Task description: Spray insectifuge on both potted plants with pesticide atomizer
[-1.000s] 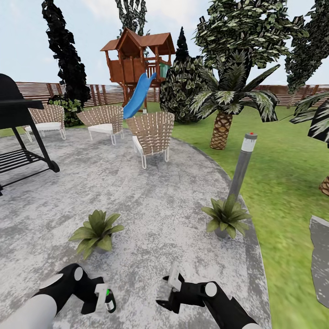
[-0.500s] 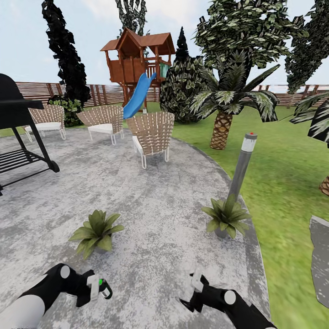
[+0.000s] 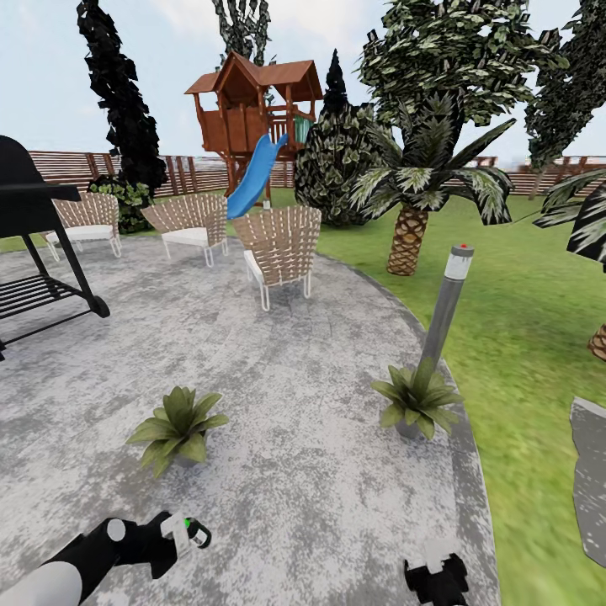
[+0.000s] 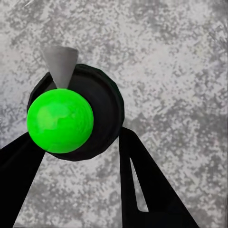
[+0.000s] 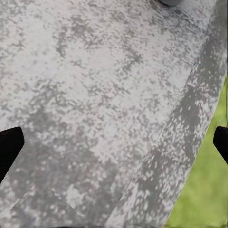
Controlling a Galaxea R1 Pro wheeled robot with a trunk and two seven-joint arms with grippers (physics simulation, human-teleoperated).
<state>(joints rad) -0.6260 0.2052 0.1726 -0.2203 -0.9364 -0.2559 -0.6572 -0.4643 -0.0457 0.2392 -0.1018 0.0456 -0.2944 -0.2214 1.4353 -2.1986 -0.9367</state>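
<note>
Now the left gripper (image 3: 172,539) clamps the atomizer (image 3: 195,534), its length standing upright, nozzle (image 4: 60,64) pointing ahead.

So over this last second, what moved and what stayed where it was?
The right gripper pulled back and down toward the robot, ending low at the head view's bottom edge with its fingers wide apart. The left gripper kept its hold on the pesticide atomizer, shifting slightly and turning it. Both potted plants, the chairs and the lamp post stayed put.

Dark atomizer (image 3: 195,534) clamped in left gripper (image 3: 178,535); two potted plants (image 3: 175,425) (image 3: 417,400) on patio (image 3: 295,379)
</note>
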